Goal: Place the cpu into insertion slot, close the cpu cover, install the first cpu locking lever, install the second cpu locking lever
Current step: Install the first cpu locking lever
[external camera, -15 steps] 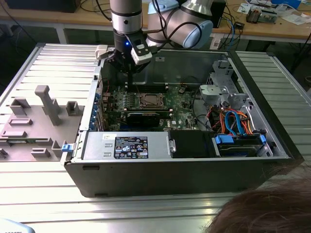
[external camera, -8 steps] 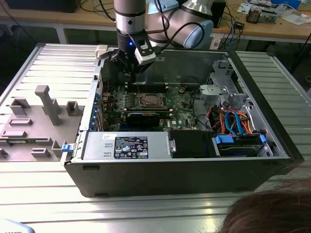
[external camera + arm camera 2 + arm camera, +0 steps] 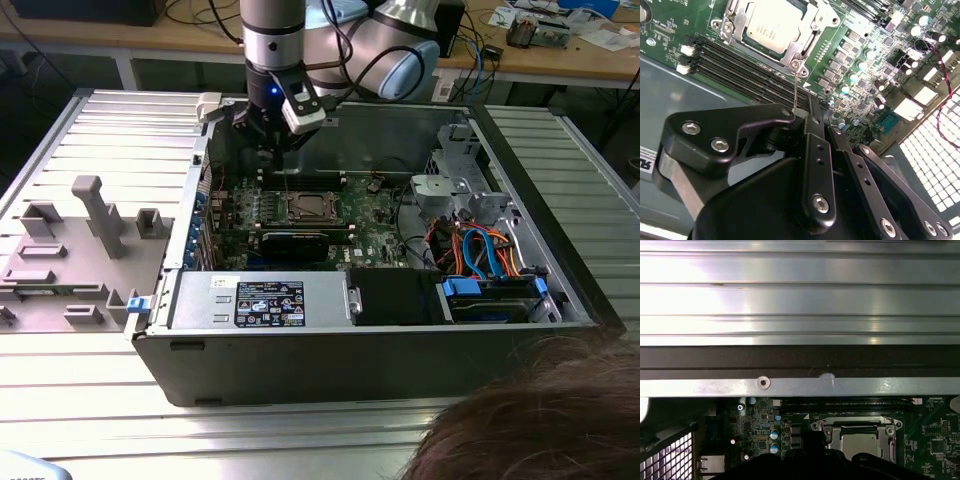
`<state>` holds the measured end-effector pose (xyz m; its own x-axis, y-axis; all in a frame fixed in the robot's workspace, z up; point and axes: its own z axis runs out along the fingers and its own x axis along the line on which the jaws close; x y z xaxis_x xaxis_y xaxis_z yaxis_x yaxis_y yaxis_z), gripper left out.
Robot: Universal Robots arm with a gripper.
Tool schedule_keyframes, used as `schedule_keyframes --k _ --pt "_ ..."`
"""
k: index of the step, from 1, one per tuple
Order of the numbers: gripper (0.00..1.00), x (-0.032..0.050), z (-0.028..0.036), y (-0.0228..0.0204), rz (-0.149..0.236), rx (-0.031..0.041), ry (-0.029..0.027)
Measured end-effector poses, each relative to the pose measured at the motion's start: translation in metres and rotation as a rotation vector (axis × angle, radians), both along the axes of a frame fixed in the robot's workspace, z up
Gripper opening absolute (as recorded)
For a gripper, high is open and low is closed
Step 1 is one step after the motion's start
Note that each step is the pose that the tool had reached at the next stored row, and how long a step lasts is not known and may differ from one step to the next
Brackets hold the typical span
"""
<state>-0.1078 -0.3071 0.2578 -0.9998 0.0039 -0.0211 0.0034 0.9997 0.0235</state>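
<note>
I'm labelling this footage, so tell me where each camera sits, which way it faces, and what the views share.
Exterior view: off the arm, looking down into the open computer case; the arm and gripper hang above the motherboard, and a person's hair fills a lower corner.
Second wrist view: on the arm, looking past the gripper's black links at the cpu seated under the cpu cover.
First wrist view: on the arm, facing the case wall and ribbed table.
Shared: all three show the cpu socket.

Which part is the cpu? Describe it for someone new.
Look inside the open case, on the green board below the gripper. At the board's middle sits a silvery framed socket; the cpu is the dull square metal plate in its window, unlike the long black slots beside it.
</note>
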Motion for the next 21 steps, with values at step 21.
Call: schedule_keyframes --k 21 --pt "0.11 0.0108 -0.0002 0.0000 0.000 0.0000 0.0000"
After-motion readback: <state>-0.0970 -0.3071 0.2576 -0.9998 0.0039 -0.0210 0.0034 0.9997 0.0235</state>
